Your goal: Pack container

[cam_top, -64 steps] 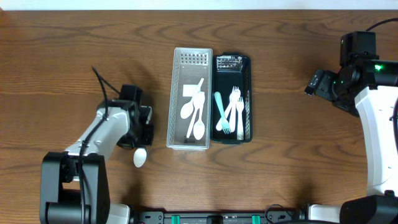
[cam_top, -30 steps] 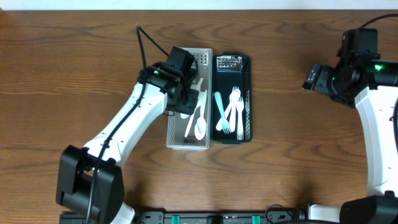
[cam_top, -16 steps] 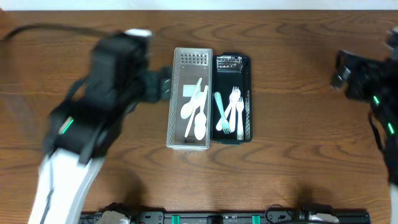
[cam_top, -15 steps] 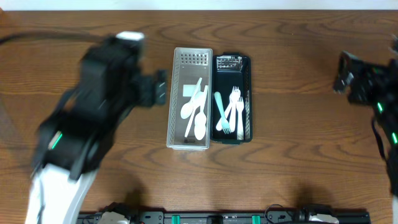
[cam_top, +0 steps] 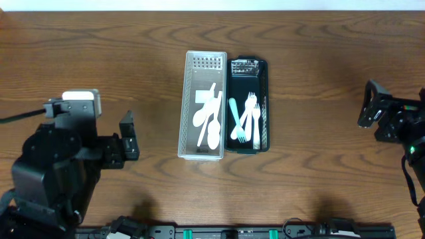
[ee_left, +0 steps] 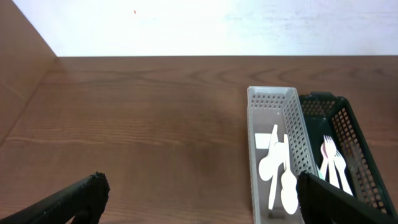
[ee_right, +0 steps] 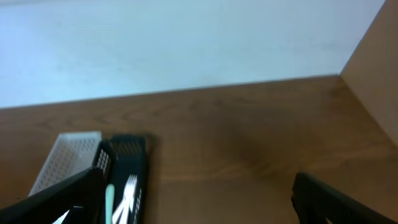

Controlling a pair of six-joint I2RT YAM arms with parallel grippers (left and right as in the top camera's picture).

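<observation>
A white slotted basket (cam_top: 182, 99) at the table's centre holds white spoons (cam_top: 209, 126). Touching its right side, a dark green basket (cam_top: 267, 99) holds white forks (cam_top: 251, 119) and a teal fork (cam_top: 234, 113). My left gripper (cam_top: 129, 137) hangs open and empty at the lower left, well clear of both baskets. In the left wrist view its fingers (ee_left: 74, 198) frame bare wood, with the white basket (ee_left: 254, 155) and green basket (ee_left: 348, 121) ahead. My right gripper (cam_top: 367, 106) is open and empty at the right edge; the right wrist view shows the green basket (ee_right: 127, 146) far off.
Brown wooden table all around the baskets. A pale wall (ee_left: 217, 25) runs along the table's far edge. The left arm's bulky body (cam_top: 53, 172) fills the lower left corner, and the right arm (cam_top: 405, 123) stands at the right edge.
My left gripper opened over the white basket, then the arm swung back to the lower left, empty. The right arm drew up and outward along the right edge.
</observation>
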